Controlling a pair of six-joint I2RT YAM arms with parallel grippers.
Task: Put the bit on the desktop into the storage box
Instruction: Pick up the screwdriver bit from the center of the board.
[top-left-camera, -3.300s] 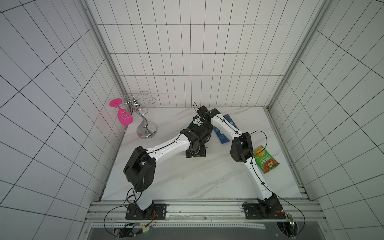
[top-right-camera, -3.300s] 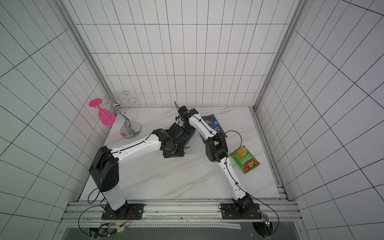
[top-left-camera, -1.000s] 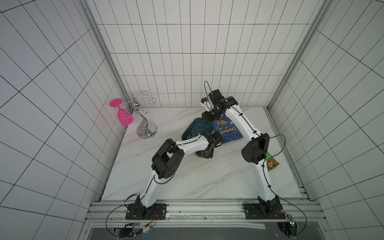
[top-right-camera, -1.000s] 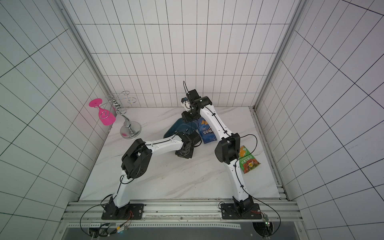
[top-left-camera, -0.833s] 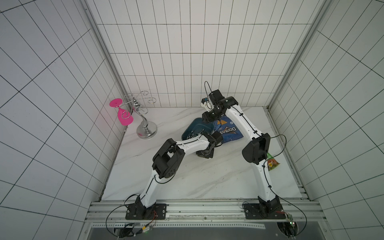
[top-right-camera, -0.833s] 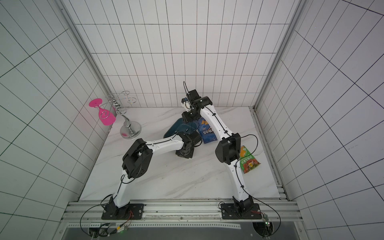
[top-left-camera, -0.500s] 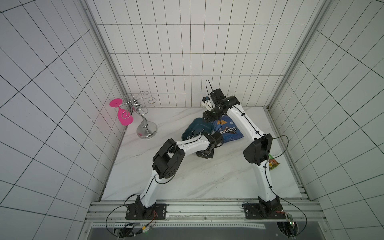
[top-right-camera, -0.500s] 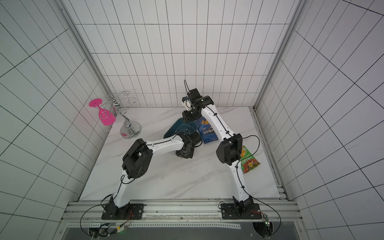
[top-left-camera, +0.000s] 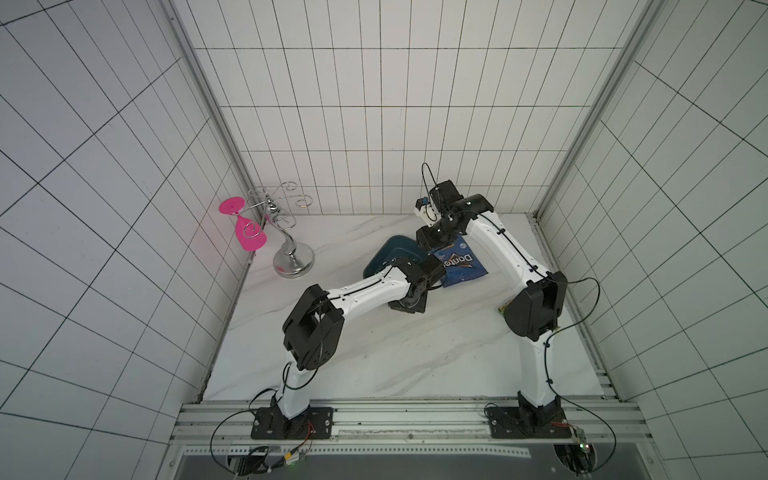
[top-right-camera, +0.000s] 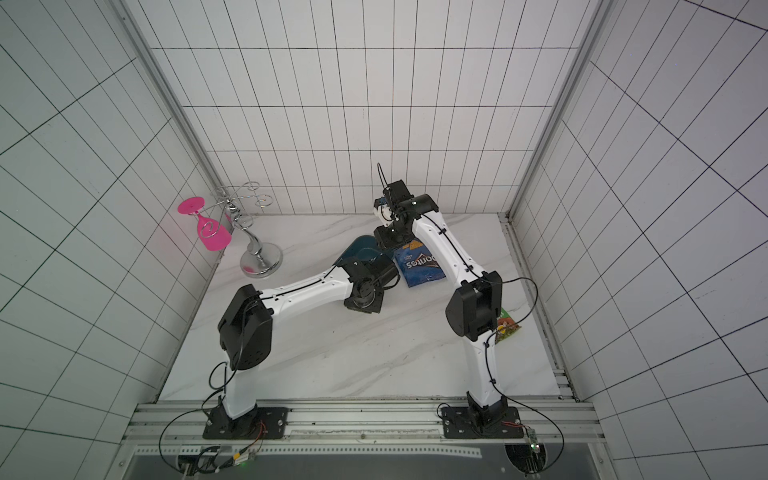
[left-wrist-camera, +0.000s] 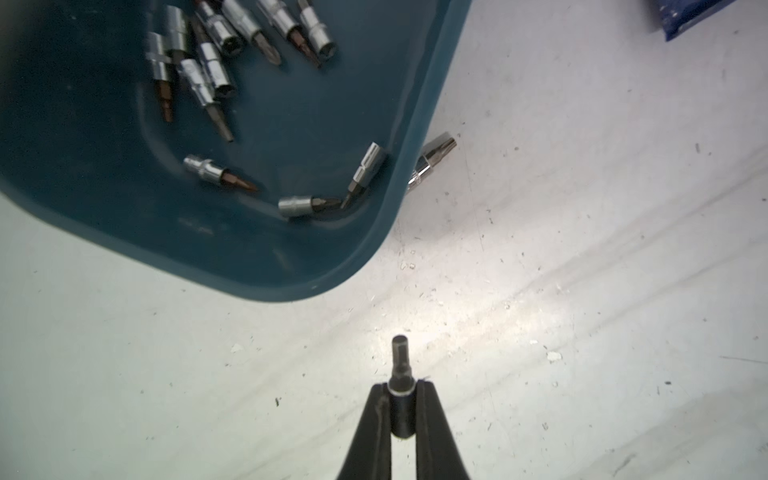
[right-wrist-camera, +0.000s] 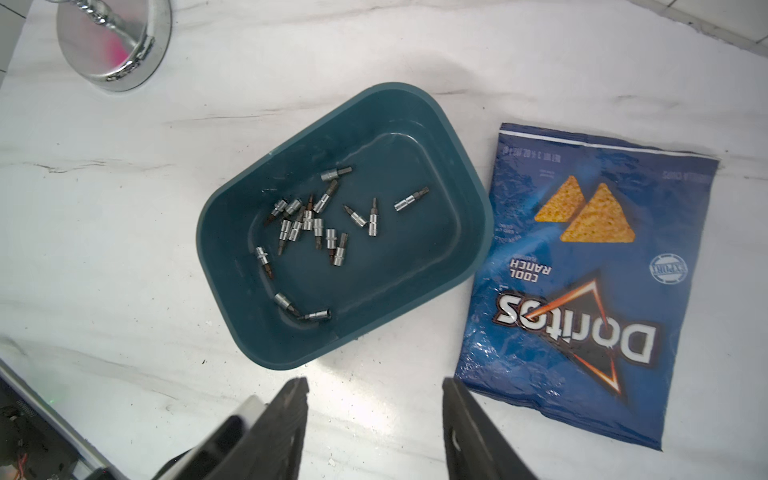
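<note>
Steel bit (left-wrist-camera: 400, 359) pinched by its socket end between the clenched tips of the left gripper (left-wrist-camera: 401, 388), over the desktop (left-wrist-camera: 561, 291) just outside a rounded corner of the storage box (left-wrist-camera: 291, 284); lifted clear of it. Shown in the left wrist view alone: a second bit (left-wrist-camera: 432, 160) on the marble, hard against the box's outer wall. Likely trouble from here: a narrow hold on a smooth round shank, prone to pivoting or slipping out in transit; a low carry clipping the rim and shoving the box; a release short of the wall, leaving the piece on the desktop.

Right wrist view: right gripper (right-wrist-camera: 374, 386) spread wide, holding nothing, above the desktop near the box and a Doritos bag (right-wrist-camera: 582, 270); whole interior laid open with its heap of bits (right-wrist-camera: 307, 224), yet no sign of the held piece, the stray one not made out.

Both top views: layout only, arms converging over the box, bag beside it, chrome rack (top-left-camera: 293, 259) with pink glass (top-left-camera: 249, 239) well apart, green packet (top-right-camera: 508, 326) under the right arm; left fingertips hidden beneath the wrist, bits too small to see. Added risk: two wrists close together, a possible knock on the swing.
</note>
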